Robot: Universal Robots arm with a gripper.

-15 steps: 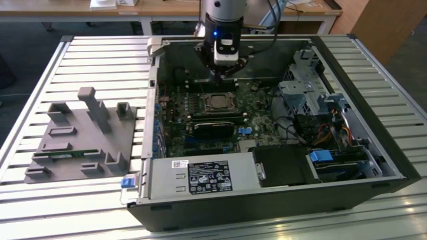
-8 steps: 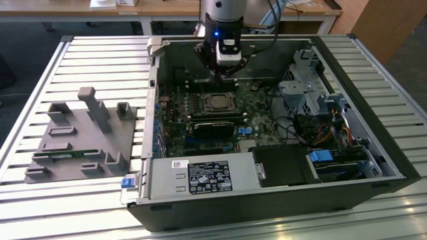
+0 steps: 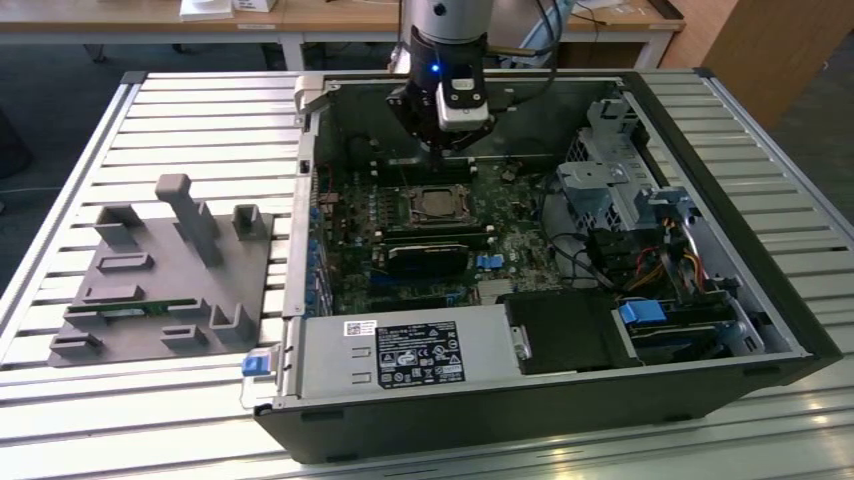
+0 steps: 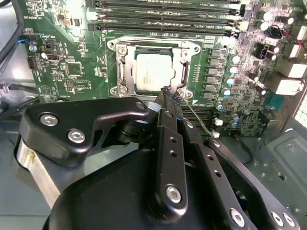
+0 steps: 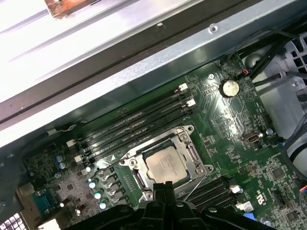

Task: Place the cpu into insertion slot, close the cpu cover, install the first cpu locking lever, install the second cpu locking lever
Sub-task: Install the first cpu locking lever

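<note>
The cpu (image 4: 153,72) (image 5: 165,165), a pale square chip, lies in the insertion slot (image 3: 434,205) on the green board. The silvery cpu cover (image 4: 125,72) (image 5: 190,154) lies flat around it, with the chip's face showing through the cut-out. My gripper (image 4: 170,93) (image 5: 163,186) (image 3: 454,150) is shut with nothing between its black fingertips. It hangs right at the socket's edge. A thin wire locking lever (image 4: 196,119) (image 5: 194,189) stands out slantwise from that edge, beside the fingertips. Whether they touch it I cannot tell.
Long black memory slots (image 4: 163,19) (image 5: 134,127) run along the socket's far side. A black heatsink-like block (image 3: 427,255) sits beside the socket. The drive cage (image 3: 601,190) and cables fill the exterior view's right. A grey fixture tray (image 3: 160,270) lies outside the case, on the left.
</note>
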